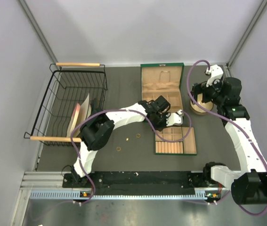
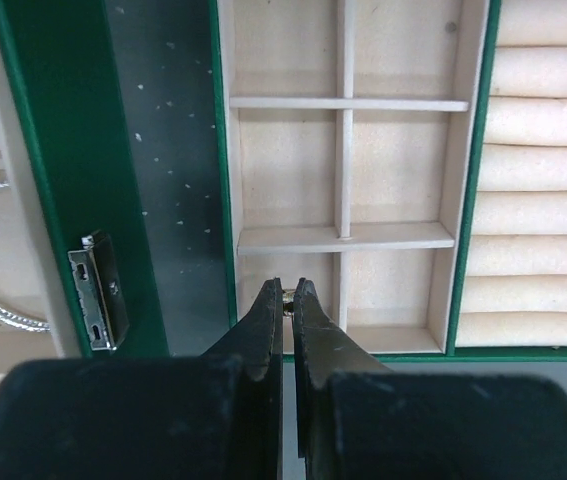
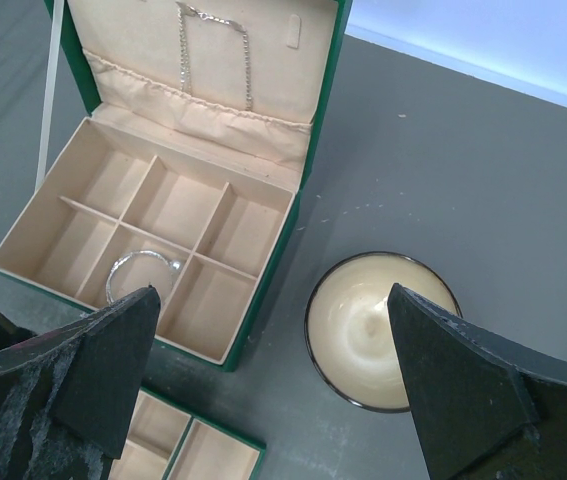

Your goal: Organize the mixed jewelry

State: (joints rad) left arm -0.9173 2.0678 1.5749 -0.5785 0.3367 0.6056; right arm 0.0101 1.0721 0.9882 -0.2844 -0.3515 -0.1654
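The dark grey tabletop (image 1: 124,89) carries a black wire basket with wooden handles (image 1: 53,101) at the left, an open green jewellery box with tan compartments (image 3: 163,215) and, nearer the arms, a tan compartment tray with green rim (image 1: 190,141). A round wooden bowl with cream inside (image 3: 383,330) sits just right of the box. Above it the right gripper (image 3: 273,292) hangs spread wide, grasping nothing. The left gripper (image 2: 289,288), over the tray, is clenched on a tiny gold-coloured piece (image 2: 290,297). Two thin gold-coloured rings (image 1: 127,139) and a small gold-coloured piece lie on the tabletop left of the tray.
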